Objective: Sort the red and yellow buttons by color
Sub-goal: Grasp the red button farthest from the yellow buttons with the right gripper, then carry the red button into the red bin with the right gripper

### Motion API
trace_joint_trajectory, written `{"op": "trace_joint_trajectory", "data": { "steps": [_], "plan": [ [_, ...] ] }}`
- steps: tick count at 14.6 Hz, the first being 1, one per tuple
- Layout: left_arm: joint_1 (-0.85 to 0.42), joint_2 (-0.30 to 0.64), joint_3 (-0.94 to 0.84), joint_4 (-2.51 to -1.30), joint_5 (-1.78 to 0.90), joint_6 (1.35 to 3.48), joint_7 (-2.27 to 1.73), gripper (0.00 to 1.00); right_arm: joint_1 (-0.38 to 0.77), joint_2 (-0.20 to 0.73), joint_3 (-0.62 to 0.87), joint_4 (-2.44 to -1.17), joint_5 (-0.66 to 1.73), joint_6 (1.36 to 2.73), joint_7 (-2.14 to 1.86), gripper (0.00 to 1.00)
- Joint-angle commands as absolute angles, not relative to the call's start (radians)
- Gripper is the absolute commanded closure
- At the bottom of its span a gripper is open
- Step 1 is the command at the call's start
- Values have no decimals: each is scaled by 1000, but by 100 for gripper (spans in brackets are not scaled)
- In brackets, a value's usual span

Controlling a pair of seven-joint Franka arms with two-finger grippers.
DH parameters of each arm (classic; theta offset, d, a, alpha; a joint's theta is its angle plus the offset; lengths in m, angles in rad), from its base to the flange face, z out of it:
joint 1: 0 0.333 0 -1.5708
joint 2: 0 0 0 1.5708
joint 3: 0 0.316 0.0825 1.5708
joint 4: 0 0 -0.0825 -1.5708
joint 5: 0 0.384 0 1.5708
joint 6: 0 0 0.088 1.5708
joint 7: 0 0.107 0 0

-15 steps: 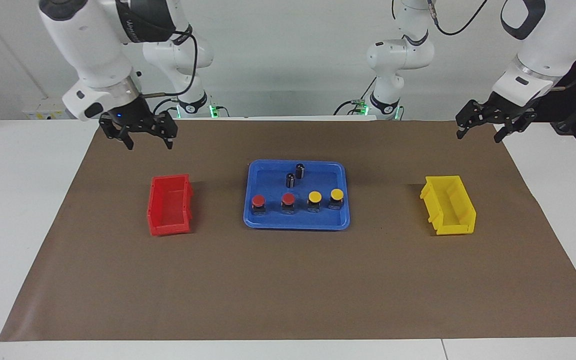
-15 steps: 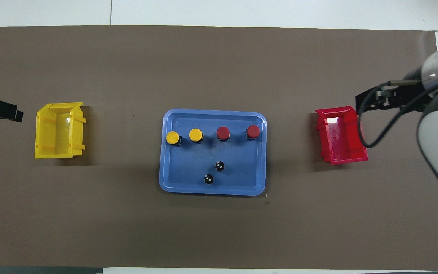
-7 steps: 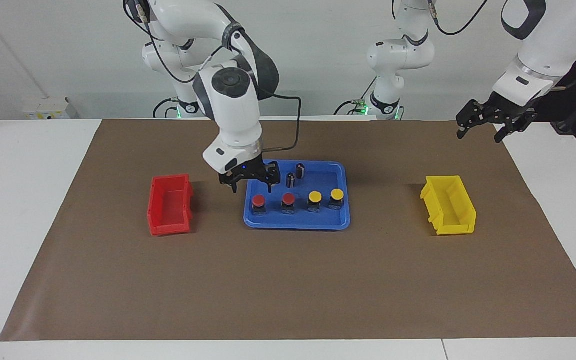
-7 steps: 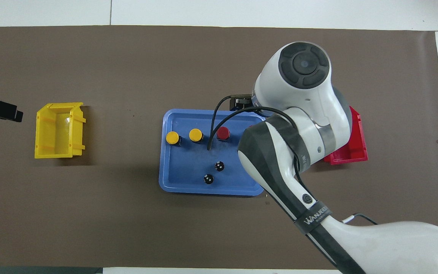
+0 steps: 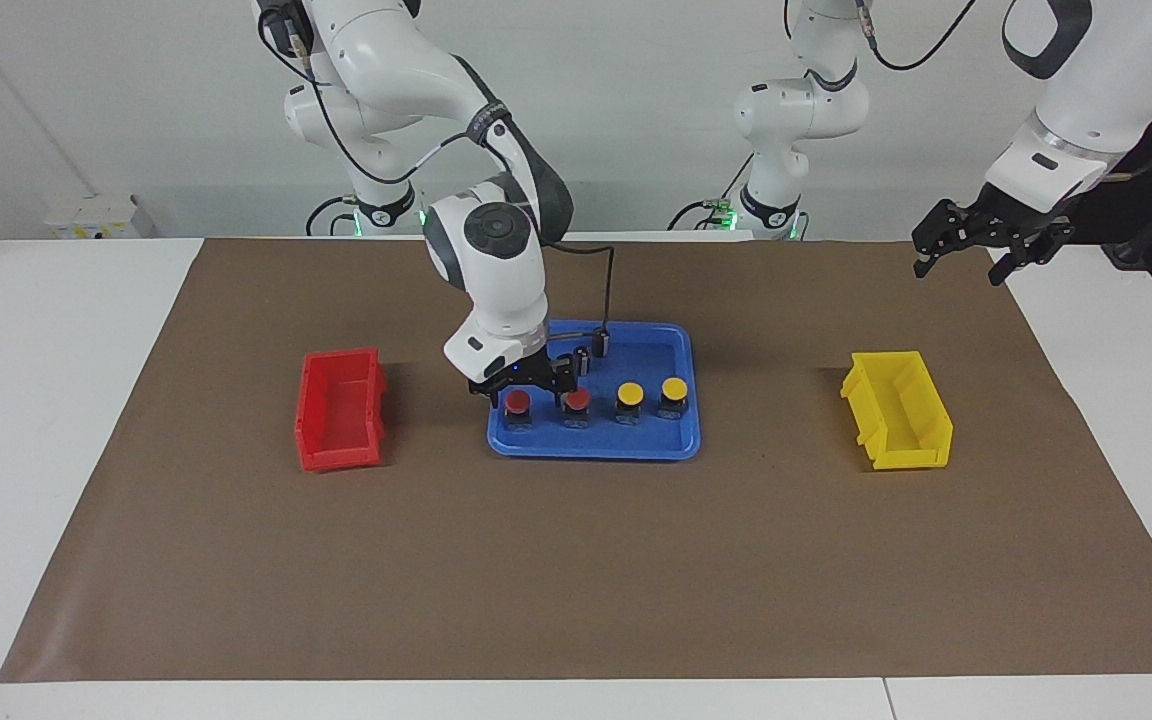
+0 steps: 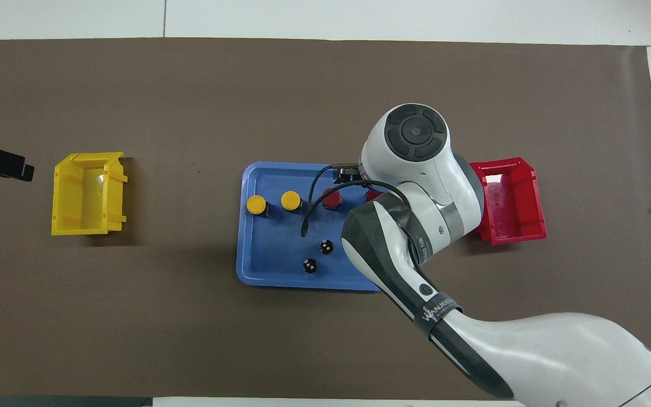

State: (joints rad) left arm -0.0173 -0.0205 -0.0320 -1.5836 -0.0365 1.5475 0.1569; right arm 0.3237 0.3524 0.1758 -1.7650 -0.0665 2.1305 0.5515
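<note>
Left gripper (image 5: 976, 245): it waits in the air over the edge of the brown surface (image 5: 576, 560) at the left arm's end. Its fingers are spread wide and hold nothing.

Dark cylinders (image 6: 326, 246): two of them stand in the part of the blue tray (image 5: 596, 445) nearer to the robots. They're not our job, so we leave them be.

Right gripper (image 5: 526, 388): here's the action! It is low over the tray, right above the end red button (image 5: 517, 402). The fingers are open, still above the cap, and nothing is gripped yet. They don't touch it yet.

Button row: it runs along the tray farther from the robots than the cylinders. The end red button is at the right arm's end, then come the second red button (image 5: 577, 399) and the two yellow buttons (image 5: 629, 393).

Bins: the red bin (image 5: 336, 458) sits beside the tray toward the right arm's end. The yellow bin (image 5: 911, 455) is well apart toward the left arm's end. No buttons show in either.

Step in hand, as we read it: grasp that end red button.

How we'd do it well:
- Centre the fingers on the blocky base, under the cap.
- Keep the inner finger clear of the second red button just beside it.
- Close firmly and lift straight up over the tray rim.
- Only then swing it across to the red bin.
</note>
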Motion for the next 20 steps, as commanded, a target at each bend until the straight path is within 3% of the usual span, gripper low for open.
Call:
{"op": "trace_joint_trajectory", "data": {
  "steps": [1, 7, 9, 11, 16, 20],
  "plan": [
    [-12, -35, -29, -1600, -26, 1552, 163, 0, 319, 336, 179, -1822, -86, 2172, 551, 16],
    [-2, -38, -26, -1606, -26, 1542, 161, 0, 319, 336, 179, -1867, -86, 2207, 531, 31],
    [0, -37, -26, -1606, -26, 1555, 160, 0, 319, 334, 179, -1871, -86, 2212, 529, 47],
    [0, -37, -26, -1606, -26, 1566, 160, 0, 319, 333, 179, -1859, -86, 2182, 531, 74],
    [23, -43, -26, -1621, -25, 1569, 156, 0, 247, 283, 173, -1684, -81, 1935, 479, 76],
    [-9, -81, -41, -1708, -26, 1642, 31, 0, 42, 151, 173, -1741, -49, 1801, 173, 76]
  ]
}}
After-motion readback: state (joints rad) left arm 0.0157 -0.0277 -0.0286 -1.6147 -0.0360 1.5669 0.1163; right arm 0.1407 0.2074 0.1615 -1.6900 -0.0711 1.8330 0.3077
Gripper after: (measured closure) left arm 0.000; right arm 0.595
